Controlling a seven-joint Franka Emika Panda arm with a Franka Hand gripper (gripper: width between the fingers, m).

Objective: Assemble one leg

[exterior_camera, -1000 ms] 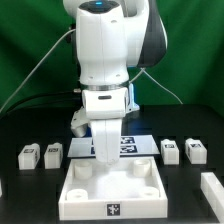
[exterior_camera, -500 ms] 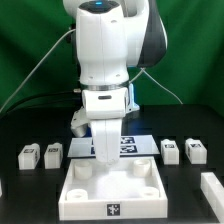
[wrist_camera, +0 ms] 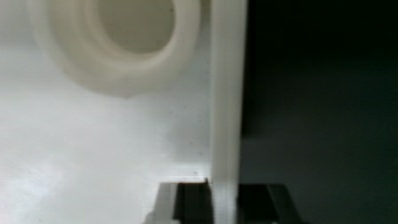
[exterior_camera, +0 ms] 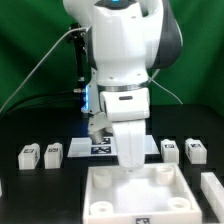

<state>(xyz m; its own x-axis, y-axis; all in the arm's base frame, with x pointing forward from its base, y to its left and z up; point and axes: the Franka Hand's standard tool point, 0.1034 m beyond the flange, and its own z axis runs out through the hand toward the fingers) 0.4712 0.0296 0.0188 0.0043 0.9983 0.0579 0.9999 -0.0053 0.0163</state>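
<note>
My gripper (exterior_camera: 130, 160) is down at the back wall of the large white square tray (exterior_camera: 108, 205). In the wrist view the two dark fingers (wrist_camera: 183, 204) stand on either side of the tray's thin wall (wrist_camera: 226, 100), closed against it. My gripper (wrist_camera: 224, 204) sits astride this wall. A round corner socket (wrist_camera: 128, 40) shows inside the tray. Two legs (exterior_camera: 29, 154) (exterior_camera: 52, 152) with marker tags lie at the exterior view's left. Two more legs (exterior_camera: 170, 150) (exterior_camera: 196, 151) lie at its right. None of them is held.
The marker board (exterior_camera: 100, 148) lies on the black table behind the tray, partly hidden by the arm. A white block (exterior_camera: 213, 187) lies at the exterior view's right edge, close to the tray's right side. A cable hangs behind the arm.
The arm and the tray have moved together toward the exterior view's right. The tray now sits close to the white block at the right edge. The legs have not moved.
</note>
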